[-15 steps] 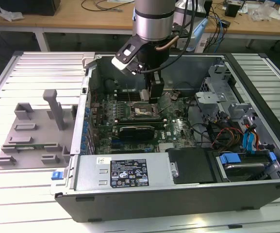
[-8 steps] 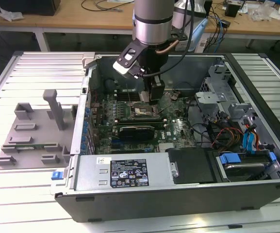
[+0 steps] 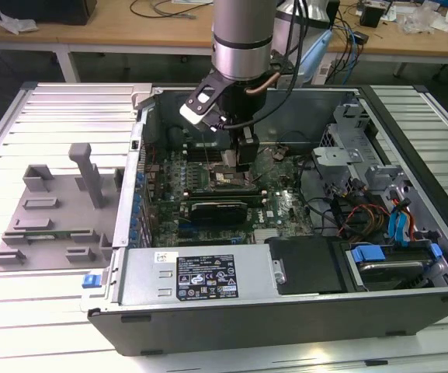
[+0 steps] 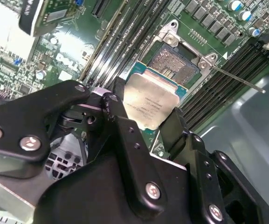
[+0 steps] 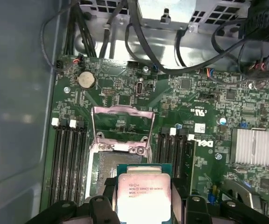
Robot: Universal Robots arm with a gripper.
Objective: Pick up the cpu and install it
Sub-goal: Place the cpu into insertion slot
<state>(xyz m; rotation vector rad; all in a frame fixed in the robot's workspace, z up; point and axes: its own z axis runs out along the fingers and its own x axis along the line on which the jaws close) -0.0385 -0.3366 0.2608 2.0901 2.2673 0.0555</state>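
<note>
Second wrist view: my tool [image 4: 148,112] clamps cpu [image 4: 150,100] by two opp. edges, near open socket [image 4: 174,65] on mobo [image 4: 55,60].

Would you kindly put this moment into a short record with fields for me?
holder: the gripper, shut on the cpu
grip: fingers on two opposite edges of the cpu, its metal top showing
place: inside the open computer case, over the motherboard
socket: the socket has its contacts exposed, and its load frame is flipped open
progress: cpu held over the socket's edge, not seated
</note>
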